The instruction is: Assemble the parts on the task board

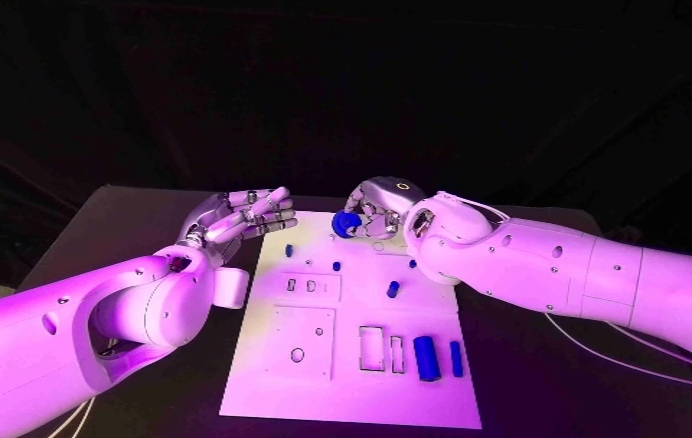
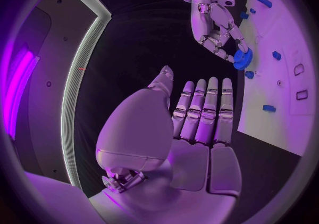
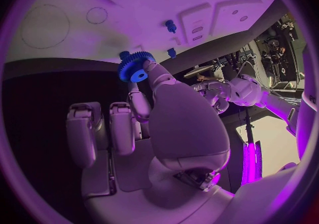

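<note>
Right hand [image 1: 378, 210] pinches a blue gear [image 1: 346, 224] over the board's [image 1: 346, 398] top edge at frame centre; left hand [image 1: 238, 220] hovers open, empty. A light pinch risks dropping the gear.

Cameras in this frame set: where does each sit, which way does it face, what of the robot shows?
Head view: looks down at the task board; both arms enter.
Left wrist view: behind the open left hand, facing across the board.
Right wrist view: behind the right hand pinching a blue gear.
All three show the gear.
</note>
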